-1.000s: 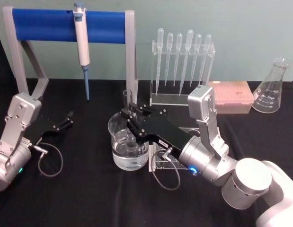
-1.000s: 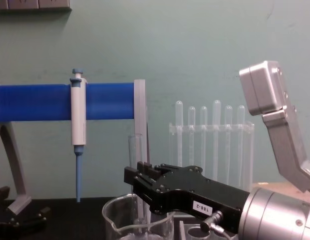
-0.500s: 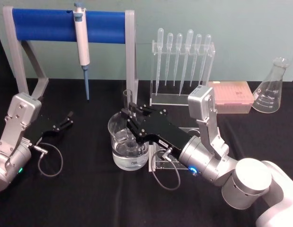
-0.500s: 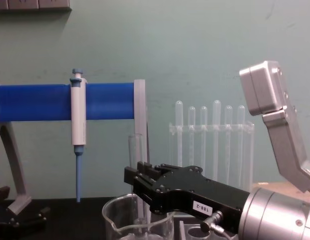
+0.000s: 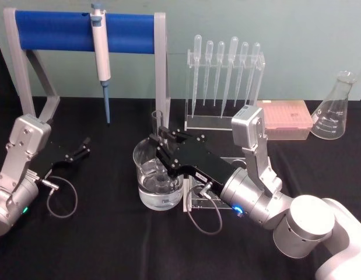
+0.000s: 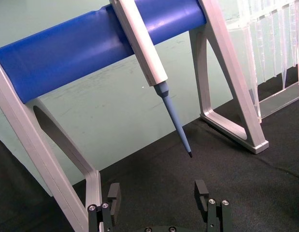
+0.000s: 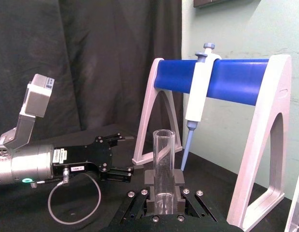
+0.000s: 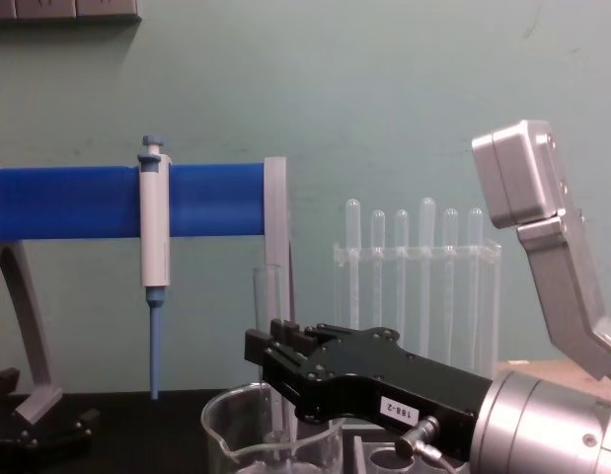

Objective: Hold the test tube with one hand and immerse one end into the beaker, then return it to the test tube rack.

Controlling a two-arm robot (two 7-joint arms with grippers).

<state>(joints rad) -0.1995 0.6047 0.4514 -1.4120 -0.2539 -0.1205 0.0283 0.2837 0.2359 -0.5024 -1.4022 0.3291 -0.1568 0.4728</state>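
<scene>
No change over the last second. The rack (image 5: 193, 199), nearest me and just beside the beaker (image 5: 140, 166), waits for the return. My right pincer (image 5: 160, 142) stays clamped on the test tube (image 5: 157, 121), upright, lower end inside the beaker; depth hidden. Dip holding, so lift-out comes next, I judge. Left pincer (image 5: 83, 148) parked wide on the counter (image 5: 110, 245).

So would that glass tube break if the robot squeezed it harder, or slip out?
Probably fragile: the test tube looks like thin clear glass, so a hard squeeze from the right gripper could crack it. Its smooth round wall likely slips easily. Laid down, it would probably roll. The left gripper sits idle, open.
</scene>
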